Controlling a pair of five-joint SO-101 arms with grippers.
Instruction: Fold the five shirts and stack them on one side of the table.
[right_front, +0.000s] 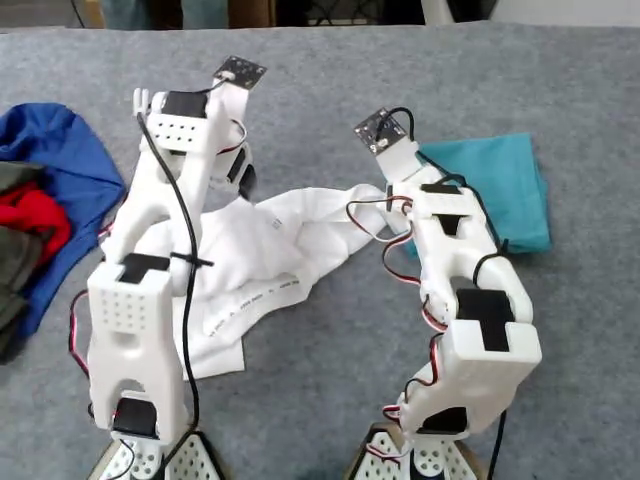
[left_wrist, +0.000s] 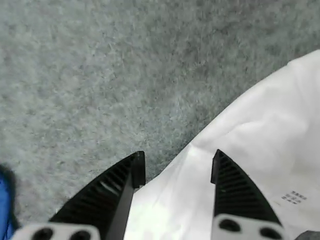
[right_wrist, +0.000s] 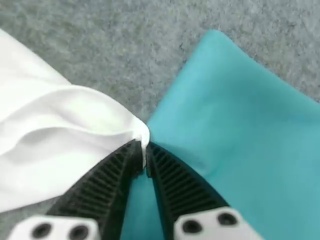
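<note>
Right of the desk's (right_front: 330, 70) middle, my right tool (right_wrist: 144, 151) pinches the white shirt's (right_front: 260, 250) end; the left tool (left_wrist: 178, 156), spread, straddles its far edge.

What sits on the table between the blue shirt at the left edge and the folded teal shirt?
The crumpled white shirt, seen in the high view; the right gripper pinches its edge beside the teal shirt.
</note>
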